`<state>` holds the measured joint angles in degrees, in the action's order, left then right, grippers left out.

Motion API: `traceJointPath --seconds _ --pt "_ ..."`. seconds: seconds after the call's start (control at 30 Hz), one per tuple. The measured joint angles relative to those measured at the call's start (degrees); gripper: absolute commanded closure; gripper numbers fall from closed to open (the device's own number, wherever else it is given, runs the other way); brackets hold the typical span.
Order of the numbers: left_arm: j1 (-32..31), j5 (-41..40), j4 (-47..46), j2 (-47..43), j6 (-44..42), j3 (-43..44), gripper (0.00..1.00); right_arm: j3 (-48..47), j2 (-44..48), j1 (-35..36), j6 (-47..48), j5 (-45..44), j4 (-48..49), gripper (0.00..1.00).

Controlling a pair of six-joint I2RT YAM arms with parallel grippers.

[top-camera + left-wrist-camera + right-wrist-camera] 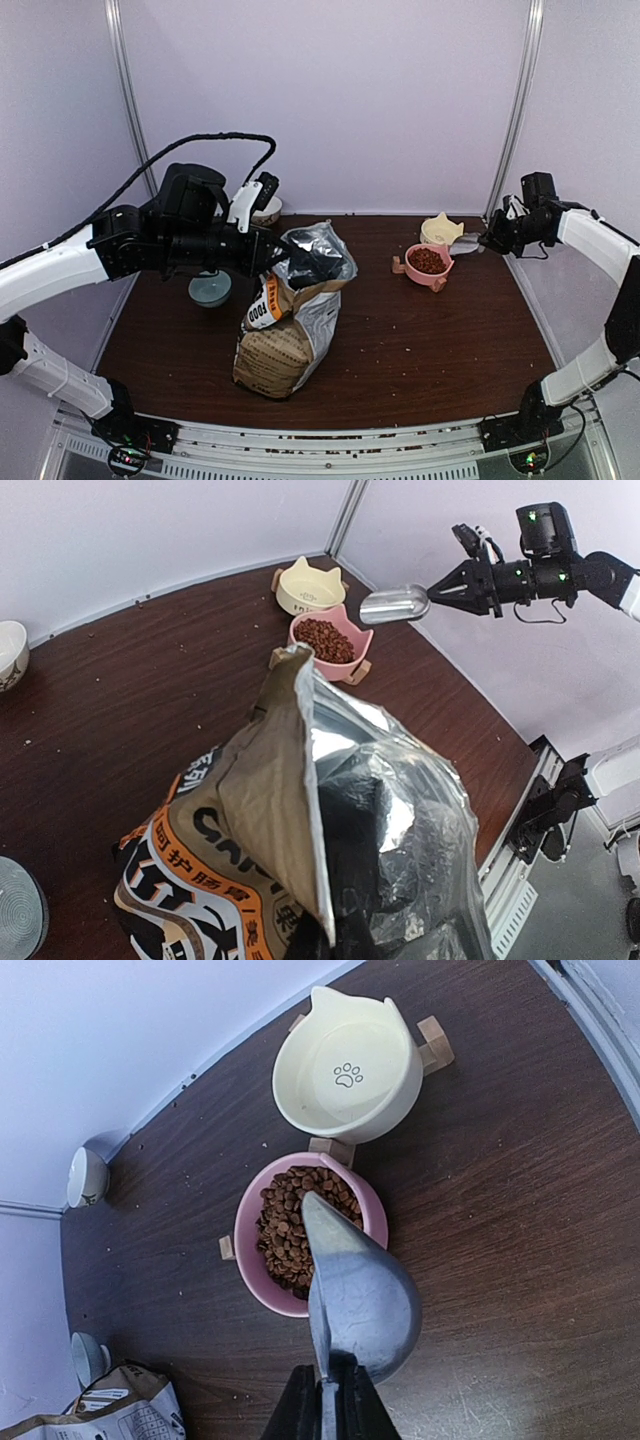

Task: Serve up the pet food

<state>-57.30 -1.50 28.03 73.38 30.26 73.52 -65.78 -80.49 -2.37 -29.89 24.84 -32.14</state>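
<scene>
From above, the left gripper (300, 265) clenches the open rim of the kraft bag (290, 330), which stands mid-table, and the right gripper (487, 242) grasps a metal scoop (465, 243) by the pink bowl (428, 275). The left wrist view shows the bag's foil lining. Only the right wrist view shows the scoop tip over the kibble (290, 1225) in the pink bowl, and a paw print in the cream bowl (345, 1075).

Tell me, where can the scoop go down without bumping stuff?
Bare table lies in front of the pink bowl, right of the bag. Crowded: the back right, with the cream bowl and scoop.
</scene>
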Motion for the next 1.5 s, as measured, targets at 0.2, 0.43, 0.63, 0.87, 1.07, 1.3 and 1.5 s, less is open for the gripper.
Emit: traceJointPath --seconds 0.2,0.43,0.63,0.87,1.07,1.3,1.5 --pt "0.0 0.6 -0.1 0.0 -0.2 0.0 1.00 -1.9 0.1 0.2 4.3 -1.2 -2.4 1.00" --pt "0.7 4.0 -2.1 0.0 -0.4 -1.0 1.00 -2.0 6.8 2.4 6.0 3.4 -1.9 1.00" --pt "0.2 6.7 -3.4 1.7 -0.7 -0.5 1.00 -4.3 17.3 14.6 6.8 13.7 -1.0 1.00" --pt "-3.3 8.8 -5.9 8.3 -0.7 3.3 1.00 0.8 28.3 29.3 5.2 20.0 1.8 1.00" --pt "-3.6 9.8 -6.2 8.5 -0.6 3.8 1.00 7.0 30.6 35.2 3.7 18.5 1.9 1.00" --pt "-4.5 10.1 -7.4 9.7 -0.2 4.2 1.00 4.6 24.5 42.6 6.6 9.0 -5.0 1.00" --pt "-5.1 10.7 -9.0 12.1 -0.2 5.0 1.00 -3.0 14.6 51.9 7.0 -8.2 -13.5 1.00"
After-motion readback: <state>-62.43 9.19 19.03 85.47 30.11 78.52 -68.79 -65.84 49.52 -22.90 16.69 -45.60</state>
